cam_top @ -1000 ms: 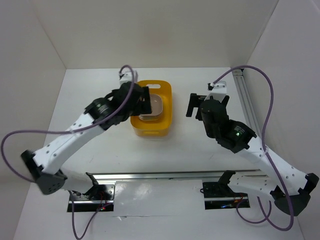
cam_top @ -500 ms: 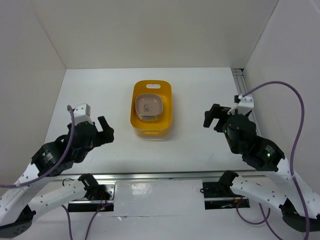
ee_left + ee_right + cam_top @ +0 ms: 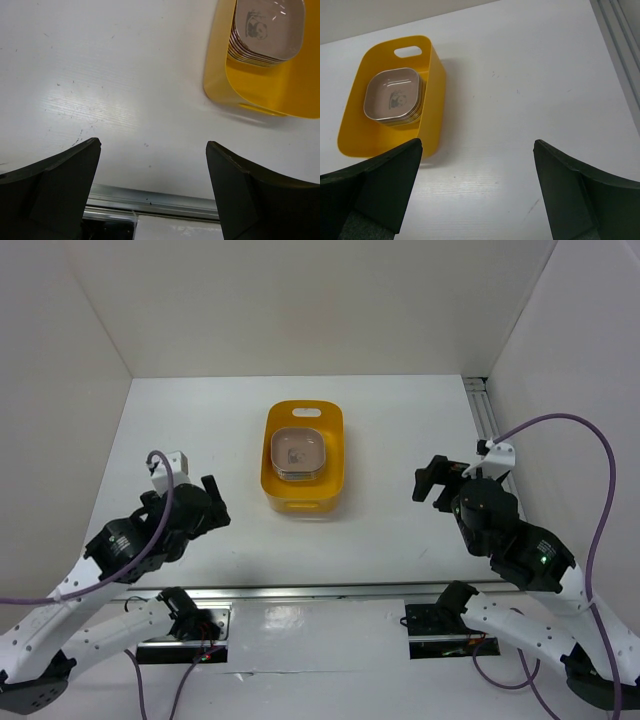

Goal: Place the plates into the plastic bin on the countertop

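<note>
The yellow-orange plastic bin (image 3: 335,455) stands in the middle of the white countertop (image 3: 400,420). A stack of several plates (image 3: 300,451) lies inside it with a taupe plate on top; the colours below cannot be told. My left gripper (image 3: 213,502) is open and empty, near left of the bin and well apart from it. My right gripper (image 3: 432,486) is open and empty, to the bin's right. The left wrist view shows the bin (image 3: 220,75) and the plates (image 3: 267,27) at the upper right. The right wrist view shows the bin (image 3: 434,95) and the plates (image 3: 392,95) at the upper left.
A metal rail (image 3: 300,592) runs along the near edge, also in the left wrist view (image 3: 150,199). A second rail (image 3: 486,415) runs along the right wall. White walls close in the left, back and right sides.
My left arm has pulled back from over the bin to the near left, open. My right arm has drawn back toward the near right. The plates stay stacked in the bin.
</note>
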Robot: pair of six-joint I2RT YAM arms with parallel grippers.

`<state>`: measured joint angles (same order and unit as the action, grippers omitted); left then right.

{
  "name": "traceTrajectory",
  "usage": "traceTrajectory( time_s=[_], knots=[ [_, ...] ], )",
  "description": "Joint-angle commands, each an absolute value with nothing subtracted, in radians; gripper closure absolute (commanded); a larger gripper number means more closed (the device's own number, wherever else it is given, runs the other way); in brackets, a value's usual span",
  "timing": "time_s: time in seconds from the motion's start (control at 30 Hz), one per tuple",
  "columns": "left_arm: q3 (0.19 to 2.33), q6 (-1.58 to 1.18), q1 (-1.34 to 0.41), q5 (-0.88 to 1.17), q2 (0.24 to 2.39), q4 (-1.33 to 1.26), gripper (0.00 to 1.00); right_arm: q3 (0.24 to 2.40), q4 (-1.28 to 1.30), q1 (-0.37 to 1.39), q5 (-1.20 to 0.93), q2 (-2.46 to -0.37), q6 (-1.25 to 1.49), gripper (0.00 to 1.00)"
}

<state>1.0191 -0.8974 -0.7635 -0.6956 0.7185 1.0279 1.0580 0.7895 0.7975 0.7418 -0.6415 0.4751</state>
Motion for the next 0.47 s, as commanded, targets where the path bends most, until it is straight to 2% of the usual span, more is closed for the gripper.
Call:
traceTrajectory(
  time_s=[0.0,0.43],
  knots=[
    [1.020,-0.904,-0.746,-0.715,0.736,1.017,0.00,1.052,0.822,0.790,0.775,-0.644,0.495,0.00],
    [0.989,-0.790,-0.571,-0.571,0.736,0.899,0.00,1.022,0.811,0.790,0.828,-0.663,0.505,0.00]
  ],
)
